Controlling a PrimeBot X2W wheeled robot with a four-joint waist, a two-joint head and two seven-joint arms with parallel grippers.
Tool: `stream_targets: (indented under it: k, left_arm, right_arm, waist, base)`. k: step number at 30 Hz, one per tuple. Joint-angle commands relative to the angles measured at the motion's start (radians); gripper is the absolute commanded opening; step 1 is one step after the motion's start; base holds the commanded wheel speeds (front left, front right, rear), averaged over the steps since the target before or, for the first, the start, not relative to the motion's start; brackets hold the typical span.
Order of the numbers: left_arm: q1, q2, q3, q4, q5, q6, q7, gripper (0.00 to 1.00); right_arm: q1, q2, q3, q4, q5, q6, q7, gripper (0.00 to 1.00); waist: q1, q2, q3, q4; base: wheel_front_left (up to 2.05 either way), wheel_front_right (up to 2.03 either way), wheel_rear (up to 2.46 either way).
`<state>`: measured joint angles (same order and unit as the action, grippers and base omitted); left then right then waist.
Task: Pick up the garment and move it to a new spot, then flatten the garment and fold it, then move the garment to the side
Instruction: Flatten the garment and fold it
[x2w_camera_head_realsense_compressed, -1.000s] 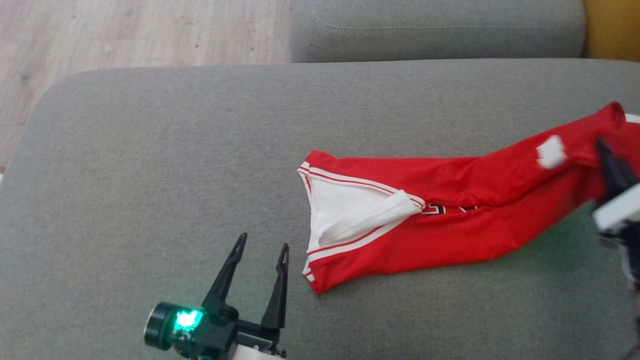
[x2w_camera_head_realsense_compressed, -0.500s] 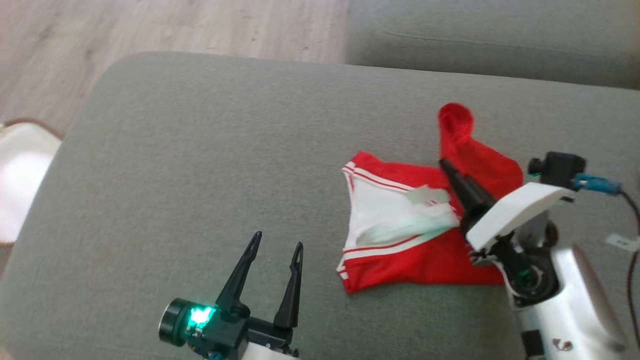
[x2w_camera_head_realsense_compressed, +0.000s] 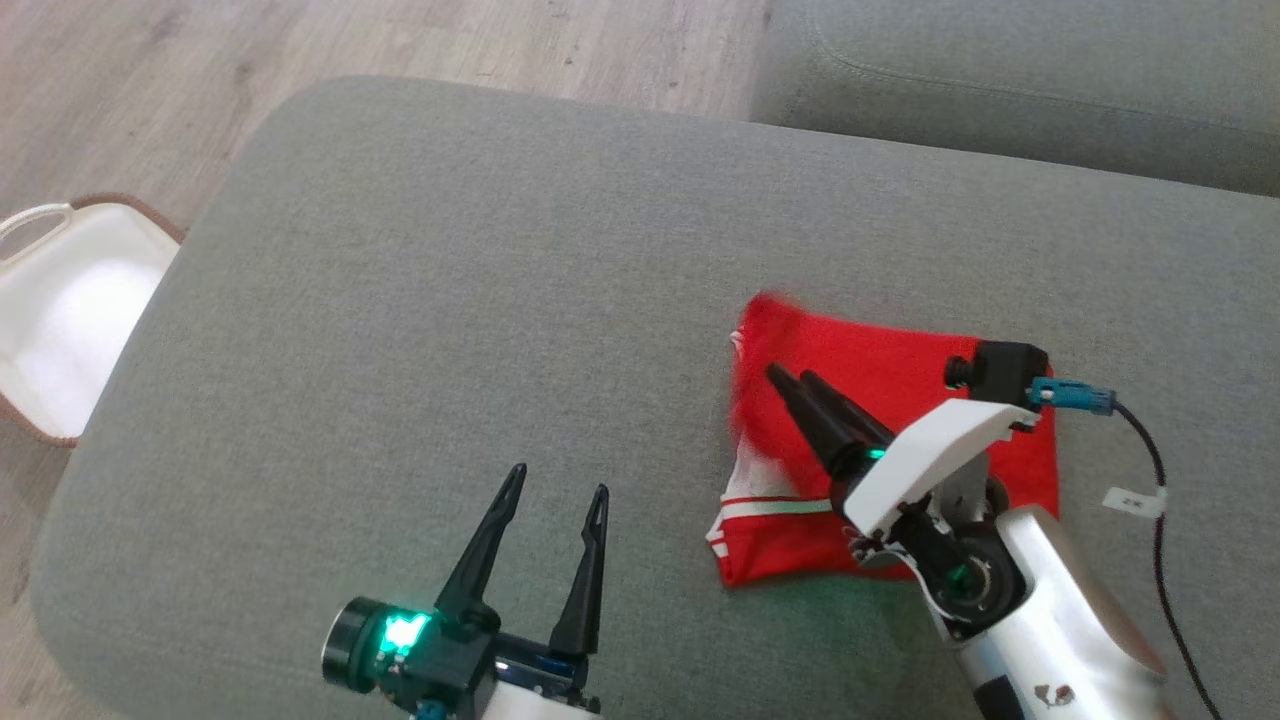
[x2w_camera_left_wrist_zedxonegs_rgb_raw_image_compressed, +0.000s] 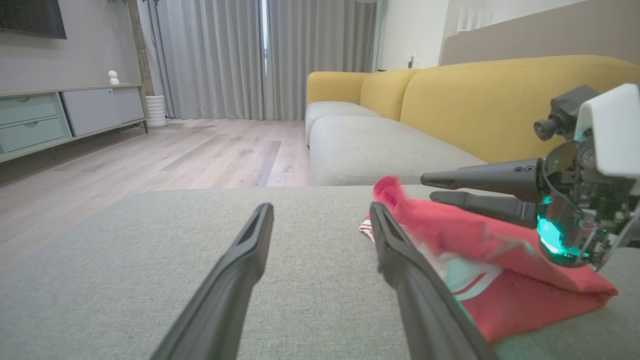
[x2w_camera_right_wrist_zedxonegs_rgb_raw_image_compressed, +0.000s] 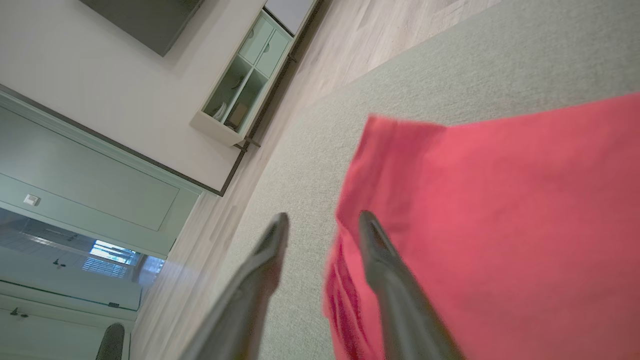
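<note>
The red garment (x2w_camera_head_realsense_compressed: 880, 360) lies right of centre in the head view, on the grey sofa cushion (x2w_camera_head_realsense_compressed: 450, 250), doubled over into a compact rectangle. The right end effector (x2w_camera_head_realsense_compressed: 788, 373) hangs just above its upper-left part, fingers apart, released, with nothing between them. The left end effector (x2w_camera_head_realsense_compressed: 559, 480) hovers at lower middle, spread wide and empty.

I'd judge the move and flattening done and one fold just laid. Perhaps another fold remains, and then the shift aside.

A second ago the garment stretched long toward the right edge, white lining showing and its far end pinched. Now that end lies on top, hiding most of the white. The camera has swung too, bringing a white basket (x2w_camera_head_realsense_compressed: 70, 290) in at the left.
</note>
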<state>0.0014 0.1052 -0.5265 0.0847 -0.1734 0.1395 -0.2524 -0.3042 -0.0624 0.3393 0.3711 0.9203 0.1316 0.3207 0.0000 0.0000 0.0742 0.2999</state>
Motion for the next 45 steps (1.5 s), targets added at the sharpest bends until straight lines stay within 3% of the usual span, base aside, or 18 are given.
stream_targets:
  k: [1,8,15,19,24,28,34,38,45]
  left_arm:
    - [-0.019,-0.013,0.038,-0.027,0.013,-0.005,-0.009,1.0]
    - [-0.003,-0.019,0.07,-0.026,0.007,-0.007,-0.009,1.0]
    - [0.03,-0.027,0.124,-0.029,-0.019,-0.006,-0.009,1.0]
    - [0.047,-0.029,0.15,-0.032,-0.024,-0.004,-0.009,1.0]
    - [0.067,-0.031,0.166,-0.031,-0.021,-0.008,-0.009,1.0]
    - [0.084,-0.031,0.184,-0.029,-0.015,-0.009,-0.009,1.0]
    - [0.126,-0.035,0.213,-0.021,-0.01,-0.004,-0.009,1.0]
    - [0.144,-0.038,0.231,-0.014,-0.008,-0.007,-0.009,1.0]
    - [0.151,-0.044,0.247,0.006,-0.014,-0.02,-0.009,1.0]
  right_arm:
    - [-0.051,0.012,0.027,-0.028,0.01,-0.001,-0.016,1.0]
    - [-0.044,-0.005,0.016,-0.08,-0.053,-0.001,-0.093,1.0]
    - [0.044,-0.133,-0.007,-0.18,-0.192,-0.001,-0.301,1.0]
    - [0.108,-0.198,-0.016,-0.178,-0.276,-0.001,-0.431,1.0]
    - [0.193,-0.234,-0.035,-0.132,-0.39,-0.001,-0.552,1.0]
    - [0.264,-0.222,-0.083,-0.103,-0.52,-0.001,-0.578,1.0]
    - [0.366,-0.139,-0.18,-0.133,-0.621,-0.001,-0.582,1.0]
    - [0.414,-0.088,-0.213,-0.155,-0.647,-0.001,-0.582,1.0]
    - [0.436,-0.066,-0.217,-0.166,-0.661,-0.001,-0.582,1.0]
  waist:
    - [0.0,0.0,-0.003,-0.011]
    - [0.0,0.0,-0.032,-0.065]
    - [0.0,0.0,-0.089,-0.153]
    - [0.0,0.0,-0.111,-0.198]
    - [0.0,0.0,-0.136,-0.236]
    - [0.0,0.0,-0.15,-0.257]
    - [0.0,0.0,-0.165,-0.27]
    - [0.0,0.0,-0.174,-0.275]
    - [0.0,0.0,-0.186,-0.281]
  base:
    - [0.0,0.0,0.0]
    - [0.0,0.0,0.0]
    - [0.0,0.0,0.0]
    - [0.0,0.0,0.0]
    - [0.0,0.0,0.0]
    - [0.0,0.0,0.0]
    - [0.0,0.0,0.0]
    - [0.0,0.0,0.0]
    - [0.0,0.0,0.0]
